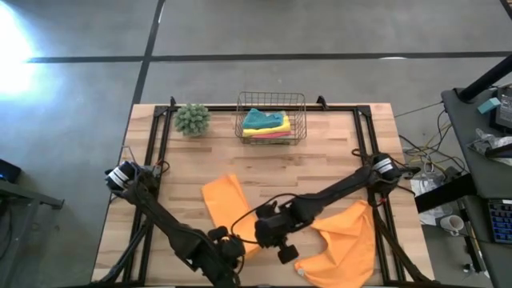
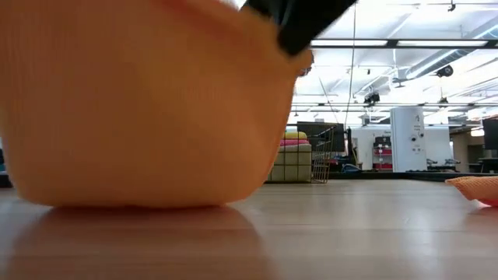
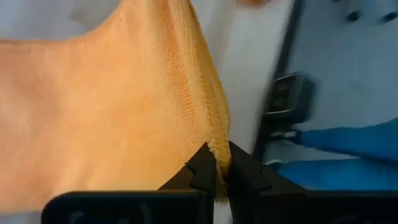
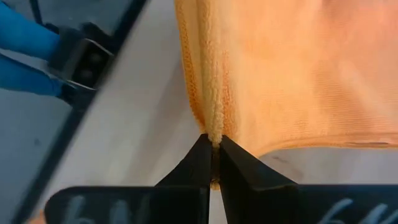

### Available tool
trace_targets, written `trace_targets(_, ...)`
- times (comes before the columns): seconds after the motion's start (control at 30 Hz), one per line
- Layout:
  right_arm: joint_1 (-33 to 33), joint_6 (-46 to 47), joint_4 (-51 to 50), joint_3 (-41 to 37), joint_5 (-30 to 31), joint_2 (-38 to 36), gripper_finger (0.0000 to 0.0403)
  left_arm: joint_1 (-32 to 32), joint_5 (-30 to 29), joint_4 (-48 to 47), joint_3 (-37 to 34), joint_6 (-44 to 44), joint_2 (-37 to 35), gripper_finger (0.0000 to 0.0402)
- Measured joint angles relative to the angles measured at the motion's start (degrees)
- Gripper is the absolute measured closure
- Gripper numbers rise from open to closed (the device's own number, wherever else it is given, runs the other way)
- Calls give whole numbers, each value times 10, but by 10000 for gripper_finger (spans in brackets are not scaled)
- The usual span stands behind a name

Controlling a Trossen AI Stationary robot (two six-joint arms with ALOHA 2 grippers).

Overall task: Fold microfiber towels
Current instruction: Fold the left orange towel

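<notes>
An orange microfiber towel [image 1: 226,210] is lifted at the table's near middle, and its lower part [image 2: 132,198] rests on the wood. My left gripper [image 3: 221,168] and my right gripper [image 4: 212,146] are both shut on it. In the high view the left gripper [image 1: 230,250] and the right gripper [image 1: 282,250] stand close together near the front edge. A second orange towel [image 1: 348,240] lies crumpled at the near right. Folded towels [image 1: 266,124] are stacked in a wire basket [image 1: 240,112] at the far middle. My left gripper pinches the towel's hemmed edge [image 3: 217,140] between its two fingers, slanting down from above. The cloth runs away from the fingers in a broad sheet, lifted there. My right gripper pinches a bunched edge [image 4: 211,121] of the same towel between its two fingers, slanting down. I cannot tell whether that is one layer or several. The cloth spreads away from the fingers, raised off the table there.
A fuzzy green plant ball [image 1: 192,118] sits at the far left corner. The table's dark frame rails [image 1: 160,136] run along both sides. Bare wood lies between the basket and the lifted towel. A blue shape [image 3: 348,143] shows beyond the table's edge.
</notes>
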Motion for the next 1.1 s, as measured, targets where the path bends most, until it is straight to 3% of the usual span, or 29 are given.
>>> trace_targets(0.17, 21, 34, 2, 0, 9, -16, 394, -1, 2, -6, 23, -39, -1, 398)
trace_targets(0.33, 14, 28, 20, 0, 60, -14, 394, -1, 2, -52, 30, -41, 0, 399)
trace_targets(0.5, -18, 5, 47, -1, 94, -6, 394, 4, -17, -154, 28, -60, 3, 399)
trace_targets(0.77, -81, -45, 85, -1, 96, -1, 394, 12, -73, -310, 23, -115, 3, 400)
trace_targets(1.1, -144, -92, 150, -15, 93, -1, 394, 71, -83, -350, -51, -116, 1, 400)
